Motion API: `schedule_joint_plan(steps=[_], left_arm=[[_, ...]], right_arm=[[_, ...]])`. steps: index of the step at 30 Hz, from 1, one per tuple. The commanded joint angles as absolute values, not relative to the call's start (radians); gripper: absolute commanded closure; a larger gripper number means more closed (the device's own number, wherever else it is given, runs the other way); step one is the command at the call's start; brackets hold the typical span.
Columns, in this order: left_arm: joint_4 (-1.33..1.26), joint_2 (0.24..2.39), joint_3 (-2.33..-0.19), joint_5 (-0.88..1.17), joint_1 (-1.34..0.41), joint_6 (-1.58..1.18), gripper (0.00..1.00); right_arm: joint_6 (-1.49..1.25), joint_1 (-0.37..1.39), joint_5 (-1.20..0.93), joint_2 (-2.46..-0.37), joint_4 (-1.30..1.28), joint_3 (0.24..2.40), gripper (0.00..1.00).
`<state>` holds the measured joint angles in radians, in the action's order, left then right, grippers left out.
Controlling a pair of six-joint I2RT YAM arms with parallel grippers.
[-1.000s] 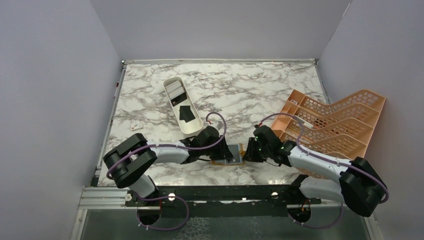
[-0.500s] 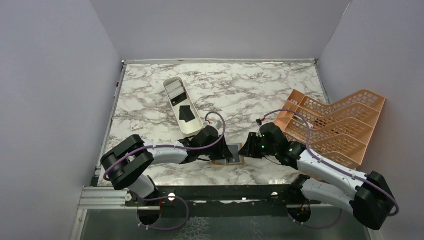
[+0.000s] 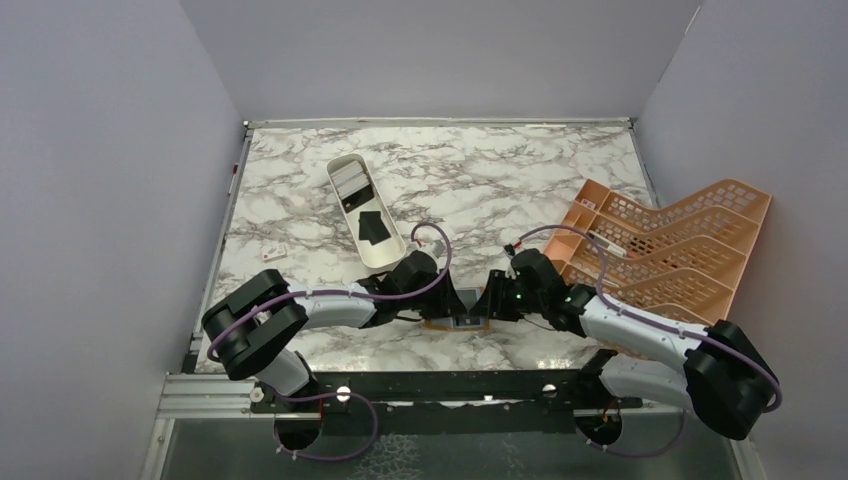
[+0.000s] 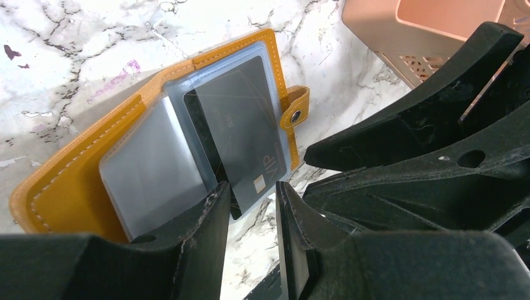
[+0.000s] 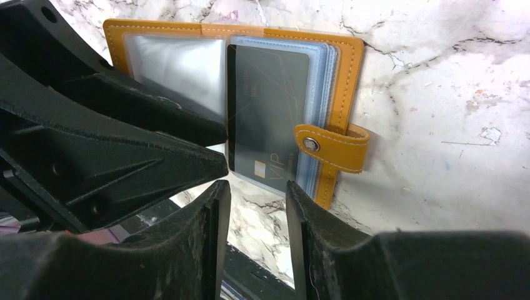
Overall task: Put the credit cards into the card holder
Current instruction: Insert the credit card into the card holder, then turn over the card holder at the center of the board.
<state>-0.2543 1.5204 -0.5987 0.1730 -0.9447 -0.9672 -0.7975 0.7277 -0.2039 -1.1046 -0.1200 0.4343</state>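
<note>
The orange card holder [image 3: 438,325] lies open by the table's near edge, its clear sleeves up [image 4: 69,187] [image 5: 347,62]. A dark grey credit card [image 4: 240,131] [image 5: 269,119] marked VIP sits inside a sleeve, its lower end about level with the sleeve's edge. My left gripper [image 3: 448,300] [image 4: 252,194] is open by a narrow gap, tips just short of the card's end, marble showing between them. My right gripper [image 3: 490,300] [image 5: 256,187] comes from the other side, open and empty, its tips at the same card edge. More credit cards, black [image 3: 372,228] and grey-silver [image 3: 350,180], lie in the white tray.
A long white oval tray [image 3: 390,255] stands just behind the left gripper. A large orange lattice rack [image 3: 660,250] [image 4: 400,31] fills the right side. A small white object [image 3: 275,252] lies at the left. The two grippers' fingers nearly touch over the card holder.
The right gripper has opened wider; it drew back to the right, then came in again to the card holder's edge. The left gripper and the card holder have stayed put.
</note>
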Motion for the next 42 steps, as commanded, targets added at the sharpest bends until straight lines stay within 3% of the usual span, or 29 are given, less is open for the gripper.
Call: schedule_joint_plan(steps=[1, 16, 42], left_arm=[[-0.228, 1.492, -0.618, 0.178, -0.949, -0.961, 0.64], [0.136, 1.307, -0.691, -0.022, -0.944, -0.769, 0.55], [0.272, 1.314, -0.748, -0.067, -0.943, -0.682, 0.49]], right_arm=[[-0.810, 0.734, -0.216, -1.124, -0.065, 0.418, 0.56], [-0.812, 0.734, -0.232, -1.177, -0.018, 0.414, 0.56], [-0.794, 0.734, -0.173, -1.170, -0.064, 0.416, 0.58]])
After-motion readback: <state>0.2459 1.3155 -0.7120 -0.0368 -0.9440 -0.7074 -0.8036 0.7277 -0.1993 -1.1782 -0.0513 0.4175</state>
